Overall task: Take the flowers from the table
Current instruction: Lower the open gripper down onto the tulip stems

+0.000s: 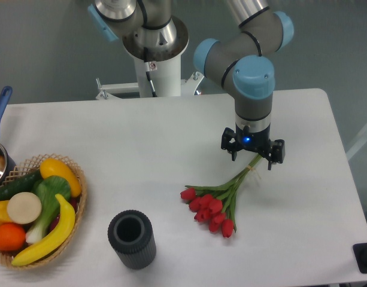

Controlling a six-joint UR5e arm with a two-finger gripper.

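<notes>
- On the tabletop [171, 143], the flowers [216, 203] lie flat, stems pointing up toward the pincer [252, 156].
- Pincer hangs wide over the stem ends, holding nothing.
- Step: approach. Next, I judge: descend astride the stems, then close.

Arm pointing straight down, fingers [233, 155] spread (blue light lit).

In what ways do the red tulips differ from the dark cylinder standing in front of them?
The flowers lie flat on the table; the dark cylinder stands upright, open at the top. The flowers are red and green, thin and spread out; the cylinder is dark grey, thick and ribbed. The flowers' stem ends lie under the claw; the cylinder stands apart from it. Both rest on the table.
</notes>
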